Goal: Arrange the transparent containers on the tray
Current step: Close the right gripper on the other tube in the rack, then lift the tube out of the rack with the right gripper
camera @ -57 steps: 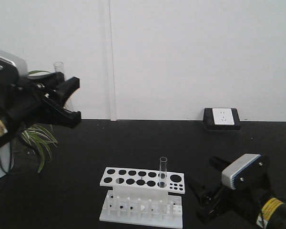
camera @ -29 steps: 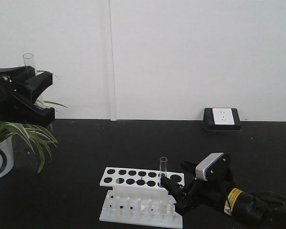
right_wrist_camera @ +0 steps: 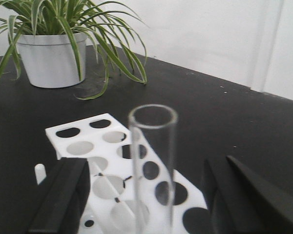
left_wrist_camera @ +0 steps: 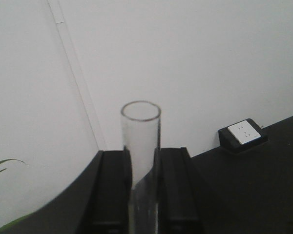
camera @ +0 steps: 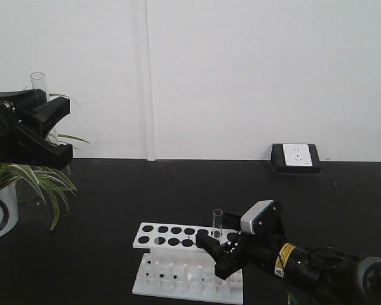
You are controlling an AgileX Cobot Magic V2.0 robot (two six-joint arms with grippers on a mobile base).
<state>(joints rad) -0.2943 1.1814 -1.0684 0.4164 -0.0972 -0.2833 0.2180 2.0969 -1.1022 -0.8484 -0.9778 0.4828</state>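
Your right end effector (camera: 214,253) has slid closer, jaws wide open astride the test tube (right_wrist_camera: 151,161) standing in the rack (camera: 171,236). Your left end effector (left_wrist_camera: 141,190) clamps the other tube (left_wrist_camera: 140,141) aloft. Expect slick, brittle glass: grip mid-shaft, gently.

Black table (camera: 146,190): white holed rack (camera: 184,251) stands near front edge, about centre. Potted plant (camera: 6,210) sits at left edge. Socket box (camera: 296,157) sits at back edge, right side, against wall.
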